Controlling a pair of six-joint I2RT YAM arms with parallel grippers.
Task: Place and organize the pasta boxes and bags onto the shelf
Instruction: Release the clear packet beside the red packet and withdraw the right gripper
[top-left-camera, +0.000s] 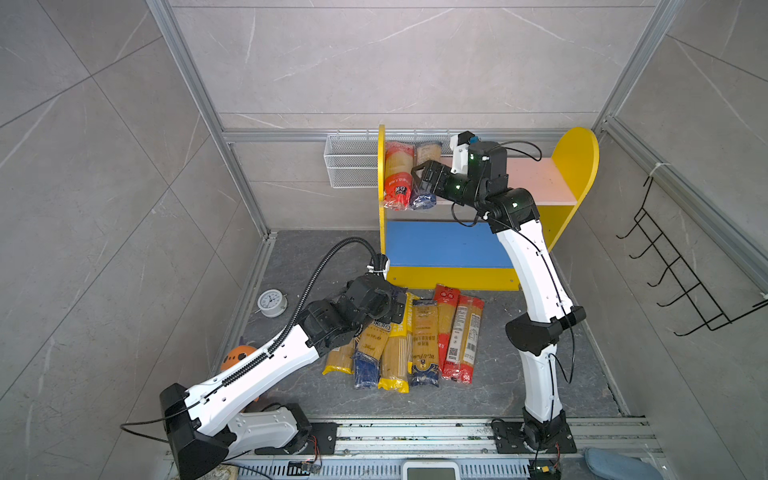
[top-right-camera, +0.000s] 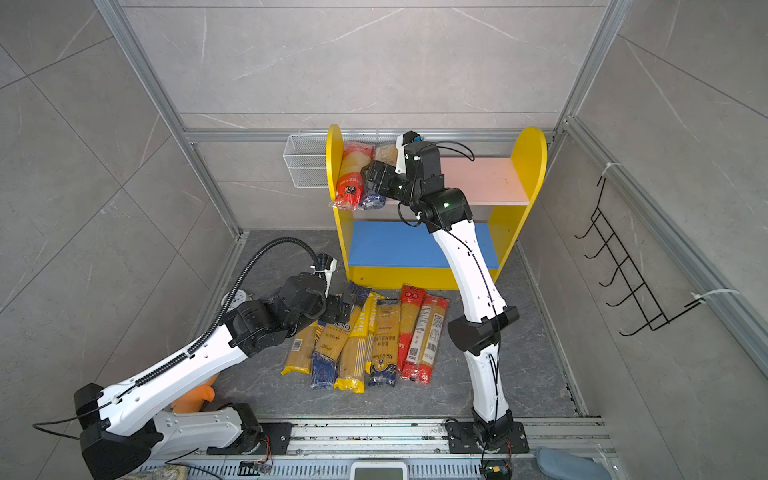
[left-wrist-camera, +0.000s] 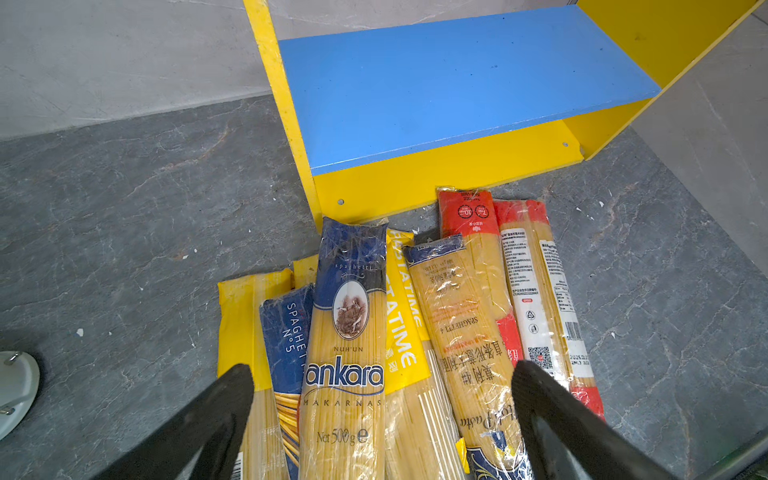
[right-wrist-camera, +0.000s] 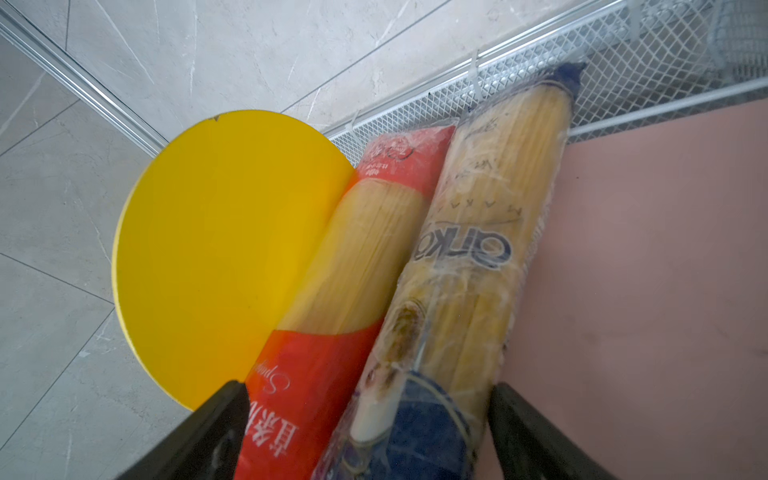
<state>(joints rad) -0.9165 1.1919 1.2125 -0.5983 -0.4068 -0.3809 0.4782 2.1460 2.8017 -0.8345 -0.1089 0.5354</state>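
Left wrist view: left gripper (left-wrist-camera: 382, 368) gapes empty above the floor packs (left-wrist-camera: 415, 332); right gripper (right-wrist-camera: 368, 385) spreads wide at the shelf (top-left-camera: 575, 166).
In front of the shelf's blue lower board (left-wrist-camera: 457, 83) the floor packs lie side by side, long axes running toward the shelf; the Ankara pack (left-wrist-camera: 349, 353) lies on top, dark-blue end nearest the shelf, and two red-ended packs (left-wrist-camera: 528, 270) end the row on the right. On the shelf's pink upper board (top-left-camera: 536, 174) a red pack (right-wrist-camera: 361, 257) lies against the left-hand yellow side panel (right-wrist-camera: 216, 249), a second Ankara pack (right-wrist-camera: 490, 232) touching it, both lengthwise front to back. The right gripper's jaws stand wide, one finger either side of both near ends; whether they touch cannot be told.
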